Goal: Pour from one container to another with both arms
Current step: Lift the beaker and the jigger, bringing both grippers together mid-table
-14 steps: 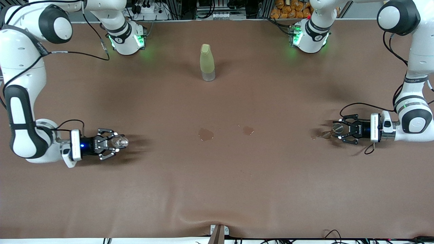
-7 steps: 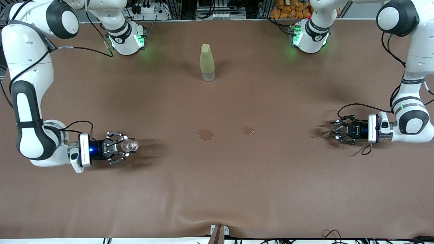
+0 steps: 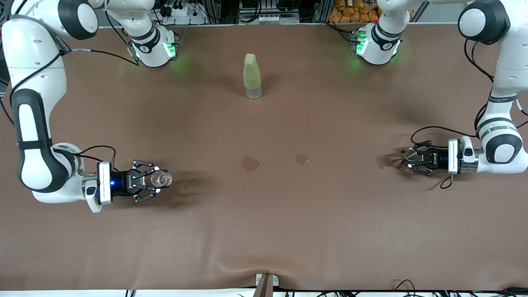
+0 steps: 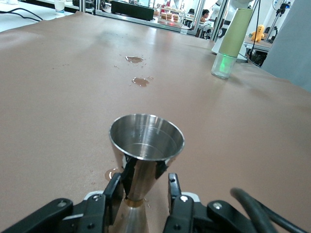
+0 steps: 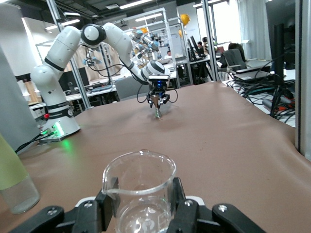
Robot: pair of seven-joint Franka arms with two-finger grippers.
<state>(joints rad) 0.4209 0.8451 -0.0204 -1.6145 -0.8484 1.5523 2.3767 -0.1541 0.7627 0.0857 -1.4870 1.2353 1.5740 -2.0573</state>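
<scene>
A tiny colourless glass cup [image 3: 161, 178] [image 5: 139, 187] sits upright between the fingers of my right gripper [image 3: 159, 180] [image 5: 142, 194], which is shut on it. It hangs well above the table at the right arm's end. At the left arm's end, a small tapering cup with a round grey rim [image 3: 410, 154] [image 4: 146, 145] stands on the table and looks like shiny metal. My left gripper [image 3: 408, 159] [image 4: 145, 187] is low around its narrow body. One finger [image 4: 115, 194] is against it and a thin gap shows at the other finger [image 4: 173, 194].
A tall yellow-green bottle [image 3: 252, 76] [image 4: 232, 41] [image 5: 12, 179] stands mid-table near the bases. Two wet spots [image 3: 250, 163] [image 3: 302, 158] lie mid-table, and a small puddle [image 3: 385, 167] lies beside the grey-rimmed cup. Brown cloth [image 3: 264, 231] covers the table.
My right gripper has carried the glass cup toward the table's middle. My left gripper's fingers have narrowed around the grey-rimmed cup, and that arm has moved slightly toward the table's middle.
</scene>
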